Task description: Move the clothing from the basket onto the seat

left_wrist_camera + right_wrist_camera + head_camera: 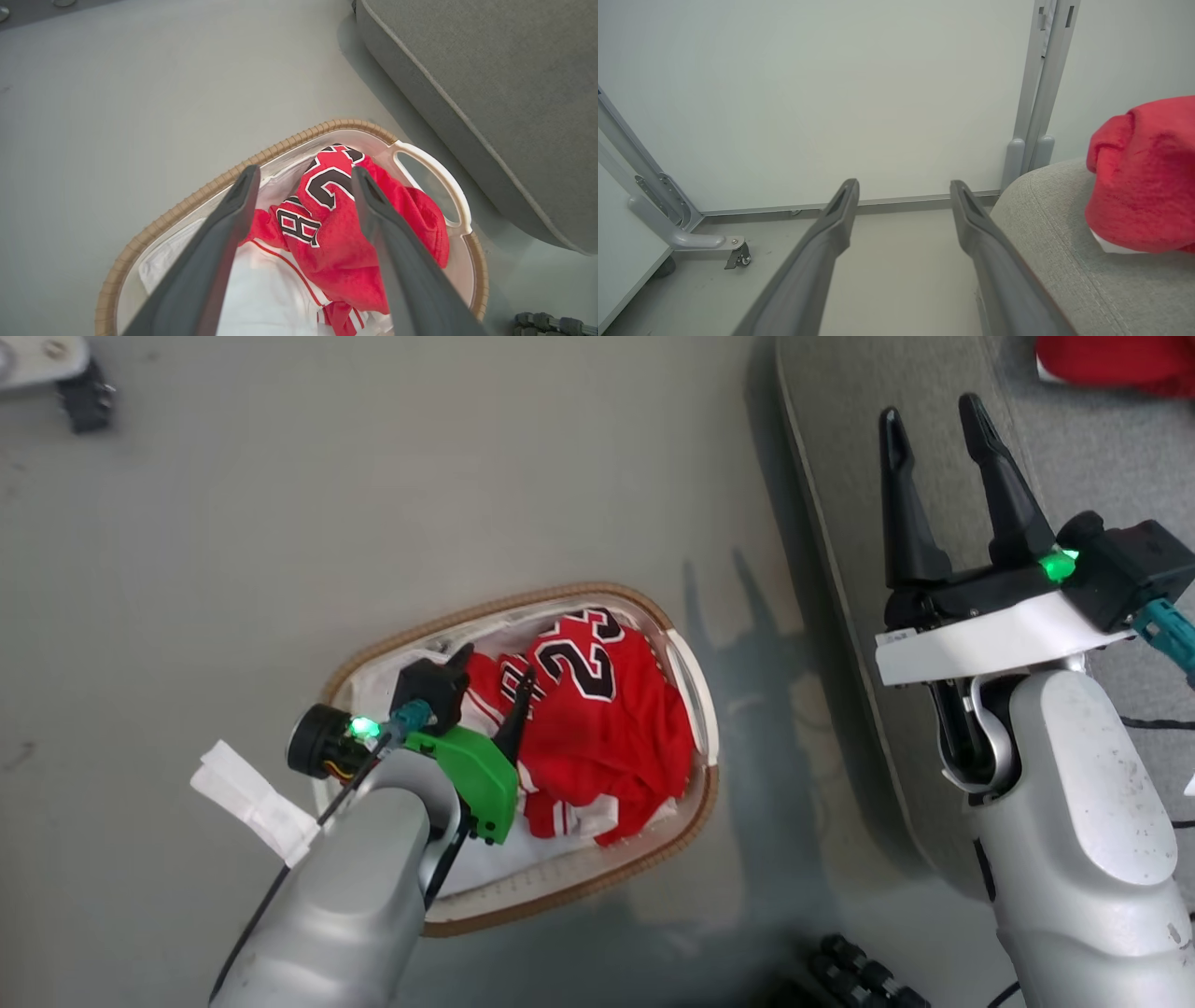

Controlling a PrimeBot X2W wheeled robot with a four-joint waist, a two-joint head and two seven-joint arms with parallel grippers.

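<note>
Head view: the clothing [607, 737] is heaped in the basket [420, 633], long axis roughly 9 to 3 o'clock; another red piece [1120, 359] lies on the seat [1102, 448] at 2 o'clock.
Nearer arm: left gripper [495, 667], straddling the heap from above.
Left jaws: wide apart, nothing held.
Right gripper [930, 411]: fingers apart, empty, over the seat.

one basket [480, 280]. one white liner [261, 289] inside it. one looped handle [439, 172] in sight on its rim. one grey seat [1120, 457]. two red heaps: one heap of clothing [607, 728] in the basket and one red garment [1111, 359] on the seat. whether the basket's heap is one piece or more cannot be told. one "23" shows. two hands, a left hand [495, 667] and a right hand [932, 409]. each has two dark fingers [1004, 495] spread apart, four in all. one small caster [738, 256].
</note>
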